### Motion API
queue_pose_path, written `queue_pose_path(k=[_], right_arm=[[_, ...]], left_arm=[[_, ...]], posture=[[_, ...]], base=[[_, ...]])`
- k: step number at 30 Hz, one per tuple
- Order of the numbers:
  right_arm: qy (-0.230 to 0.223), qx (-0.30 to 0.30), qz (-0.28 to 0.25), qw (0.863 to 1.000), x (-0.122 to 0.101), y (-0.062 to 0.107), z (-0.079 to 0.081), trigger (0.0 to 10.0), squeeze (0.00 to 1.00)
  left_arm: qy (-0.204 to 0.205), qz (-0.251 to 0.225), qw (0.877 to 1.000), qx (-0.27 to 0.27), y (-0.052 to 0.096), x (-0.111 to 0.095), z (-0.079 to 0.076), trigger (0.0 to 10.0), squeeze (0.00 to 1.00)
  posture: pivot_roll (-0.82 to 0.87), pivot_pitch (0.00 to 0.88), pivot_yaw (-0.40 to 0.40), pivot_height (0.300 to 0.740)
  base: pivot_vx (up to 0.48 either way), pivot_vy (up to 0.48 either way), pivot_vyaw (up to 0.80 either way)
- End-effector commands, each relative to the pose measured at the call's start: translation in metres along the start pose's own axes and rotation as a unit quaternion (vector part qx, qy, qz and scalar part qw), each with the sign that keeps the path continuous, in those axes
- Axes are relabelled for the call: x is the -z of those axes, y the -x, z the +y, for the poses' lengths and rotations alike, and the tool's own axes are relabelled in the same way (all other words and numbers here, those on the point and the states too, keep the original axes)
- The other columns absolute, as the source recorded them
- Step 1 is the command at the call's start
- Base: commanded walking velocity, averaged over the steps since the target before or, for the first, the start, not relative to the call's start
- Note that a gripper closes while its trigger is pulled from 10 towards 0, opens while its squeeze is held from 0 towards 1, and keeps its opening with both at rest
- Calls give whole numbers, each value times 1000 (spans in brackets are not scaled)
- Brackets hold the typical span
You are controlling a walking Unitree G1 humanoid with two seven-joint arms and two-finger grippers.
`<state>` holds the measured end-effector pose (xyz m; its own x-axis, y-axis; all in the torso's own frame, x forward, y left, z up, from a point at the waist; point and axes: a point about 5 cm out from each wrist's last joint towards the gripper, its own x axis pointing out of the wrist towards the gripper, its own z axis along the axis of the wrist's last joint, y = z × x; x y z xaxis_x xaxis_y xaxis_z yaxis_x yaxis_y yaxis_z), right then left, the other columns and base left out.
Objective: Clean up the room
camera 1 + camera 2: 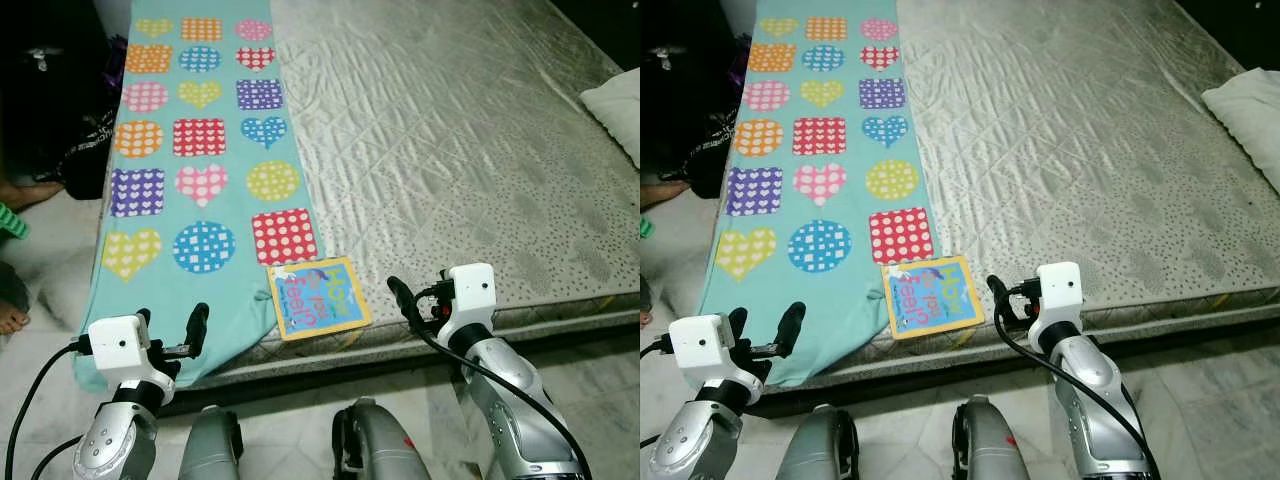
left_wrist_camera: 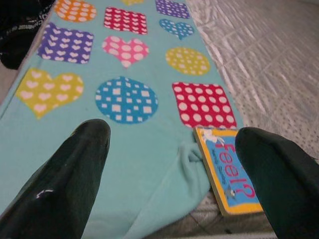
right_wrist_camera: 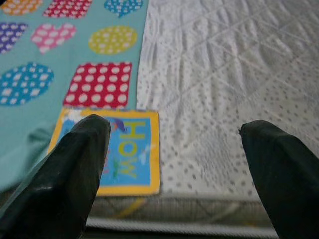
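Book [image 1: 319, 297]: yellow-bordered, blue cover, lies flat at the near edge of the bed [image 1: 450, 150], one corner touching the hem of the blanket [image 1: 200, 150]. Nothing holds it.

Blanket: teal, printed with hearts, circles and squares, spread along the bed's left side, its near end draped over the edge.

Left end effector [image 1: 170, 333]: fingers spread, released, hovers over the blanket's hanging end, left of the book.

Right end effector [image 1: 415, 305]: fingers spread, released, sits just right of the book at the mattress edge; in the wrist view the book lies under one finger [image 3: 75, 169].

Pillow [image 1: 615, 105] at far right. A person's feet [image 1: 20, 195] on the floor, left.

Progress, by judgement: early. Book not picked up, blanket unfolded. Book looks like the nearest item to take.
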<state>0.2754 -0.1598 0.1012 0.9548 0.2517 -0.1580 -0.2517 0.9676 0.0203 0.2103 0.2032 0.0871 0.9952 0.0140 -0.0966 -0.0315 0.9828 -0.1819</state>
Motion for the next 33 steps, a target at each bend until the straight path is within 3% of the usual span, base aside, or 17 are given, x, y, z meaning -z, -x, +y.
queue_pose_path(k=[1, 22, 33], right_arm=[[3, -7, 10, 1000, 2, 6, -1, 10000, 0], [16, -69, 52, 996, 9, 23, 8, 10000, 0], [13, -76, 56, 995, 9, 25, 11, 10000, 0]], left_arm=[[-4, 5, 1000, -9, 4, -1, 2, 10000, 0], [0, 11, 1000, -18, 16, -6, 1, 10000, 0], [-1, 19, 1000, -17, 17, -5, 1, 10000, 0]], posture=[[-120, 313, -62, 657], [-119, 384, -85, 657], [-118, 394, -81, 571]], base=[[0, 0, 0], [0, 0, 0], [0, 0, 0]])
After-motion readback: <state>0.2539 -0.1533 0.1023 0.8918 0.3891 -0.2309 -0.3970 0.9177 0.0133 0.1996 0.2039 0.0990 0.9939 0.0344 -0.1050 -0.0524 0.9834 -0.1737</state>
